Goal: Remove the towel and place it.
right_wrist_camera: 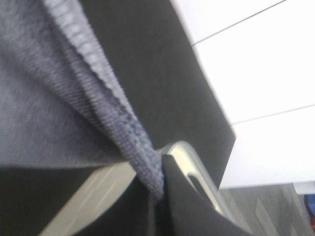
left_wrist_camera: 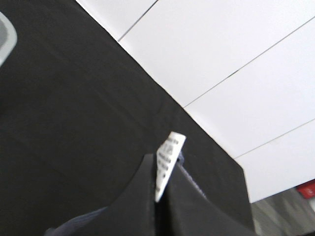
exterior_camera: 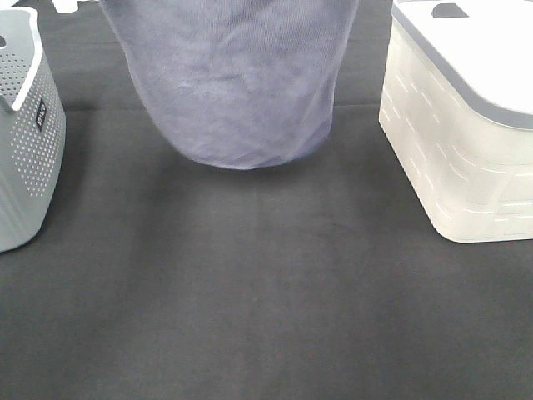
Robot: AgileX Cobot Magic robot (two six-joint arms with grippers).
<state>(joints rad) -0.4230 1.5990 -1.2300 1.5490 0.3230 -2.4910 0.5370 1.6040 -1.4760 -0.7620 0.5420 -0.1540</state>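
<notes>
Place: towel (exterior_camera: 237,83) hung above the surface (exterior_camera: 266,292), far centre
Handling: seemed soft, light, limp; best held by top corners
Hands: left hand (left_wrist_camera: 162,169) clamped on tag (left_wrist_camera: 172,146) corner; right hand (right_wrist_camera: 158,173) clamped on hem (right_wrist_camera: 113,113)

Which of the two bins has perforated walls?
The grey bin at the left edge; the cream bin on the right has embossed dashes and a lid instead.

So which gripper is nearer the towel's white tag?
Left. The tag pokes out of the left gripper; the right gripper pinches the towel by its hem elsewhere, no tag in sight.
</notes>
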